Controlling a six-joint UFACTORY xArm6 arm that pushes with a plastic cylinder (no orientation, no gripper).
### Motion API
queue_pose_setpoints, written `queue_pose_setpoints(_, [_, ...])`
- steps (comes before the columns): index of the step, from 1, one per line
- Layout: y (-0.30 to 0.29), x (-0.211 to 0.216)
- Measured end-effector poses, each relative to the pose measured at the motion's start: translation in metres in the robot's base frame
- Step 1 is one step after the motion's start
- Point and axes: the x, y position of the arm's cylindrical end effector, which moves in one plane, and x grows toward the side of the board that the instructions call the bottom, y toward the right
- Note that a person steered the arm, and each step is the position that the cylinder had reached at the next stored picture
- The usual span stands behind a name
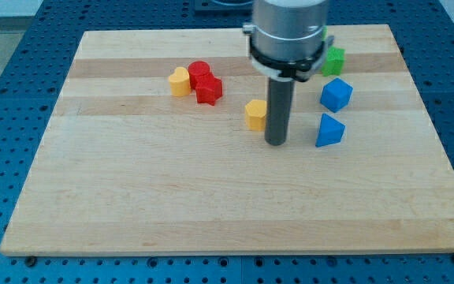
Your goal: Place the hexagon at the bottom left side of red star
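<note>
A yellow hexagon lies near the board's middle top. My tip stands just to its right and slightly below, close to it or touching; I cannot tell which. The red star lies to the hexagon's upper left, a short gap away. A red cylinder touches the star's top left. A yellow heart sits just left of the star and the cylinder.
A blue cube and a blue triangular block lie right of the rod. A green block sits above them, partly hidden by the arm's body. The wooden board rests on a blue perforated table.
</note>
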Motion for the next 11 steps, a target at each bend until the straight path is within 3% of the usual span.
queue_pose_setpoints(1, [0.007, -0.039])
queue_pose_setpoints(2, [-0.031, -0.050])
queue_pose_setpoints(5, [-0.040, -0.002])
queue_pose_setpoints(7, [-0.134, -0.026])
queue_pose_setpoints(8, [-0.144, -0.046])
queue_pose_setpoints(10, [-0.111, 0.008])
queue_pose_setpoints(11, [-0.105, -0.014])
